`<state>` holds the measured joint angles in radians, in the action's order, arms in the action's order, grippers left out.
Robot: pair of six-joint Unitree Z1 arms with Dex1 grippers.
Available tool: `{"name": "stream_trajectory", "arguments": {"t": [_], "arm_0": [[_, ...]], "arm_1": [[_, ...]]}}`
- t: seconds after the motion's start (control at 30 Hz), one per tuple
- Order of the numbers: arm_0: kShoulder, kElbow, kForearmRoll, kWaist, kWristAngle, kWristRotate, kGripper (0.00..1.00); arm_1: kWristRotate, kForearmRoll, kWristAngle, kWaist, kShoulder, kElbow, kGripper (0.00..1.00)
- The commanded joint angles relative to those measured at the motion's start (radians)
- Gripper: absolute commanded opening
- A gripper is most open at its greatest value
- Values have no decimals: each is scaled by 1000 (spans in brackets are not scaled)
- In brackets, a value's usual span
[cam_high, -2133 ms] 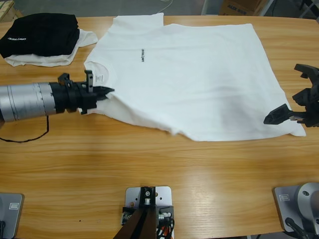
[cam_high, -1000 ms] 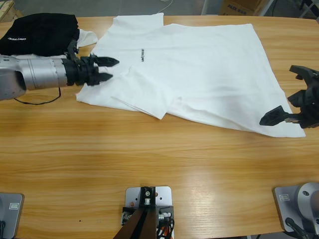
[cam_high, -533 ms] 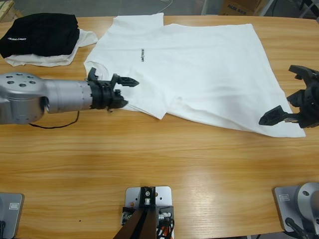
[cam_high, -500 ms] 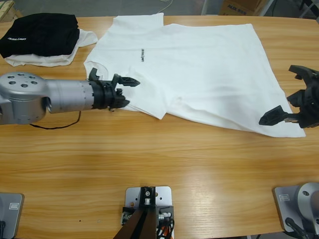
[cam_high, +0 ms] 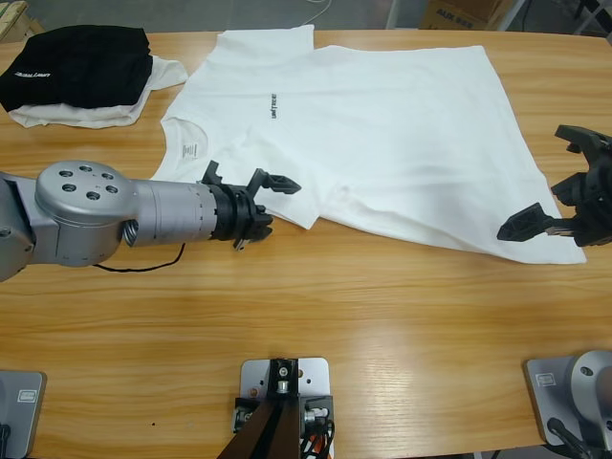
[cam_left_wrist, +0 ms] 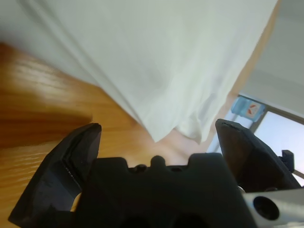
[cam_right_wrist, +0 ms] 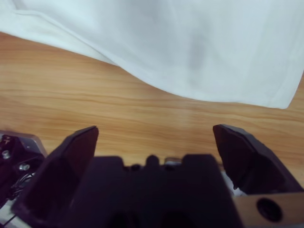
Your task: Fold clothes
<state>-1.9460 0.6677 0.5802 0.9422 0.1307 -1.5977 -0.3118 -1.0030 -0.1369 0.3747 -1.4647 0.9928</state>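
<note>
The wooden table (cam_high: 316,316) carries the white T-shirt (cam_high: 382,124), spread flat ahead of both grippers. The left gripper (cam_high: 273,201), jaws apart and empty, sits at its folded sleeve corner. The right gripper (cam_high: 550,186), also spread empty, sits at the hem corner.

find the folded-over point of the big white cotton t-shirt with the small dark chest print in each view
High view: the big white cotton T-shirt's folded point lies on the near edge, just ahead of the left gripper, whose jaws are open.
Left wrist view: the point hangs at centre, between the open jaws.
Right wrist view: the point is not in it; only the shirt's hem corner shows.
Shared landmark: the long wooden table.
</note>
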Motion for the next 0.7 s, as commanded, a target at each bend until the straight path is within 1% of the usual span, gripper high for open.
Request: {"name": "stream_trajectory", "arguments": {"t": [0.03, 0.23, 0.47, 0.5, 0.6, 0.7], "arm_0": [[-67, 49, -25, 20, -41, -16, 924], [-110, 98, -29, 22, -45, -16, 918], [-114, 101, -45, 29, -45, -20, 907], [-114, 102, -45, 32, -45, -22, 888], [-115, 102, -44, 36, -49, -26, 738], [-116, 104, -43, 42, -58, -27, 724]], "arm_1": [[5, 10, -7, 10, 23, -31, 1000], [5, 10, -7, 10, 26, -31, 1000], [5, 15, -7, 10, 22, -31, 1000], [5, 15, -7, 10, 21, -31, 1000], [5, 15, -7, 10, 22, -32, 1000], [5, 15, -7, 10, 24, -33, 1000]]}}
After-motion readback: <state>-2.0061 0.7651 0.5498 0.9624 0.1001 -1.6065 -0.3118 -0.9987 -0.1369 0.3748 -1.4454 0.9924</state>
